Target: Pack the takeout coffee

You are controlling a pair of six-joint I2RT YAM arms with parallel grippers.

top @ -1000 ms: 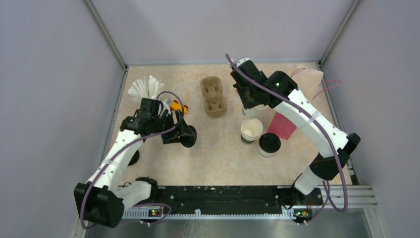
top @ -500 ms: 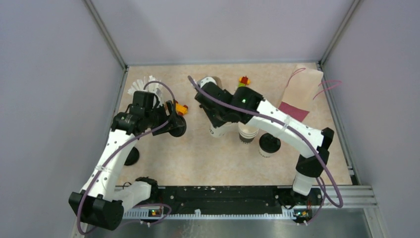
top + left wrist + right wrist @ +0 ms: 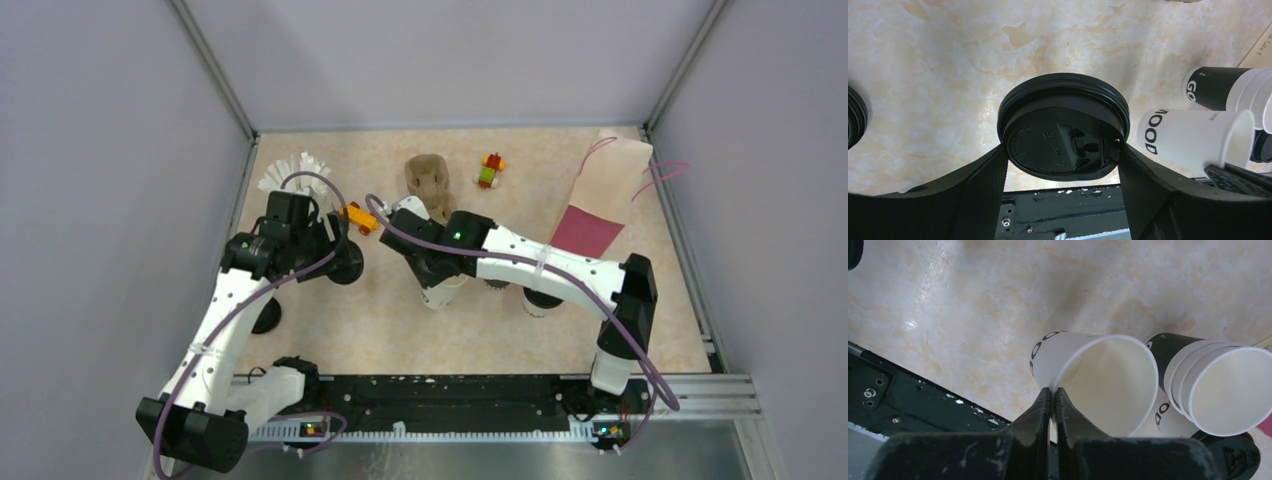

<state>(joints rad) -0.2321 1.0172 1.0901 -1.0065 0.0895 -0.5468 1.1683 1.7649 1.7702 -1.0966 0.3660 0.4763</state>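
My left gripper [image 3: 1063, 152] is shut on a flat black plastic lid [image 3: 1063, 132], one finger on each side of its rim; from above the lid [image 3: 346, 263] hangs left of centre. My right gripper [image 3: 1053, 392] is shut on the rim of an empty white paper cup [image 3: 1098, 375], one finger inside and one outside. That cup [image 3: 441, 291] hangs tilted above the middle of the table, right of the lid. A stack of dark-banded cups [image 3: 1218, 385] stands close beside it. A lidded cup [image 3: 541, 299] is partly hidden under the right arm.
A brown pulp cup tray [image 3: 428, 178] lies at the back centre. Two small brick toys [image 3: 490, 170] [image 3: 358, 216] lie nearby. The beige cup of white sticks [image 3: 295, 172] stands back left, a paper bag [image 3: 605, 190] back right. A loose black lid [image 3: 265, 318] lies front left.
The right arm has swung from the back right to the table's middle, bringing the white cup forward and left. The left gripper with its lid has drifted left and slightly back.
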